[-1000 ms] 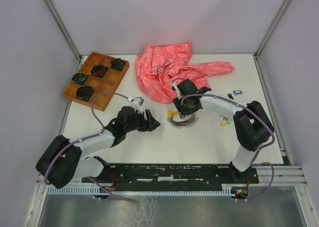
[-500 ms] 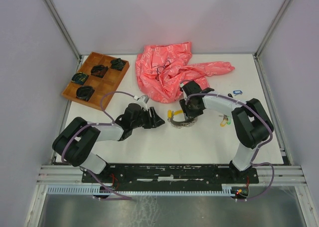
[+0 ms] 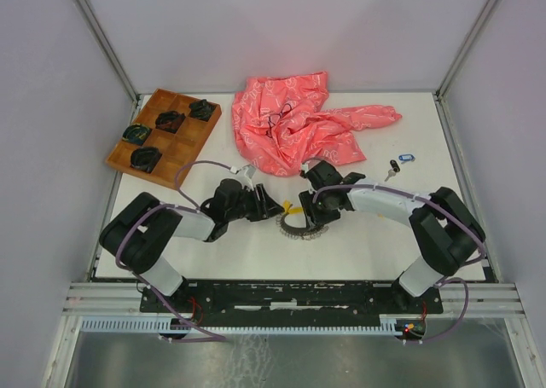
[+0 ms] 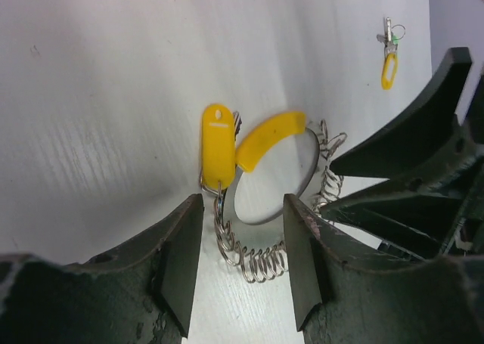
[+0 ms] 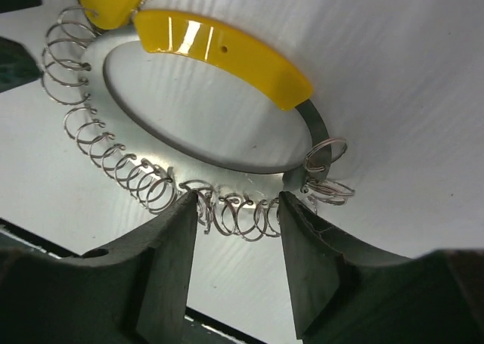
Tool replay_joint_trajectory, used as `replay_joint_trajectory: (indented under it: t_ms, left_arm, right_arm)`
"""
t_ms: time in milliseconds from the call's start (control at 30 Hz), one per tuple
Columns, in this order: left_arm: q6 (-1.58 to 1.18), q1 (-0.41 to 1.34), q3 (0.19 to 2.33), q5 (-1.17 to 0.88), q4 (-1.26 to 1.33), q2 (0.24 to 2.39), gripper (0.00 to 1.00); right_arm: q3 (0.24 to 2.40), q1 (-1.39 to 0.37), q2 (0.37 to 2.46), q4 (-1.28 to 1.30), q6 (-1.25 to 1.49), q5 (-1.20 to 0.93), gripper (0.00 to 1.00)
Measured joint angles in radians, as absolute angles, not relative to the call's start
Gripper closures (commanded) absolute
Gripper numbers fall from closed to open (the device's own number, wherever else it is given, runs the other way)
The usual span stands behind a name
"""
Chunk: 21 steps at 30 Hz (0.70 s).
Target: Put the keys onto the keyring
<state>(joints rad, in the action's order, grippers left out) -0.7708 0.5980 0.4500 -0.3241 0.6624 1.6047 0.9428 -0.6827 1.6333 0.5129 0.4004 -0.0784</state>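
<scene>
Grey keyring (image 5: pixel 215 162): lying flat on the white table (image 3: pixel 213 251), lower middle of the overhead frame, between both pincers. Wire coils are wrapping most of it, and a curved yellow plastic piece (image 5: pixel 223 57) is covering one arc.
Left pincer (image 4: pixel 242 212): standing open, its fingers straddling the ring's coiled side and closing on nothing.
Right pincer (image 5: pixel 238 208): also gaping, with a stretch of coil sitting between its fingers, ungripped.
Yellow-tagged key (image 4: pixel 218 144): resting against the ring beside the plastic piece; I cannot tell whether it is threaded on.
Handling: the ring is looking light, thin and springy, likely sliding on the smooth table. The flat band is probably offering a firmer hold than the squashy coil. Keys are looking tiny and slippery, so their plastic heads are probably the best place to grip.
Loose keys: a blue-tagged key (image 3: pixel 407 158) and a black-headed key (image 3: pixel 393 165) are lying right of centre, well apart from the ring.
Wooden tray (image 3: pixel 192 141): sitting upper left, with dark crumpled bundles (image 3: pixel 147 158) filling four compartments and the others showing bare wood.
Pink cloth (image 3: pixel 299 128): lying crumpled at top centre.
</scene>
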Motion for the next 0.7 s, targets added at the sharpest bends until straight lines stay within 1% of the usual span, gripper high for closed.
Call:
replay_joint_trajectory:
  t_ms: [133, 267, 367, 700]
  left_arm:
    - [-0.786, 0.598, 0.425, -0.323, 0.678, 1.604, 0.48]
    - [-0.801, 0.598, 0.389, -0.313, 0.682, 1.587, 0.49]
    - [-0.813, 0.598, 0.359, -0.31, 0.678, 1.558, 0.52]
    - [-0.849, 0.619, 0.337, -0.307, 0.677, 1.528, 0.61]
  right_arm:
    - [0.931, -0.705, 1.565, 0.508, 0.425, -0.106, 0.42]
    - [0.914, -0.705, 1.45, 0.483, 0.426, -0.086, 0.41]
    - [0.905, -0.705, 1.396, 0.464, 0.422, -0.067, 0.41]
    - [0.852, -0.705, 1.38, 0.422, 0.41, -0.059, 0.41]
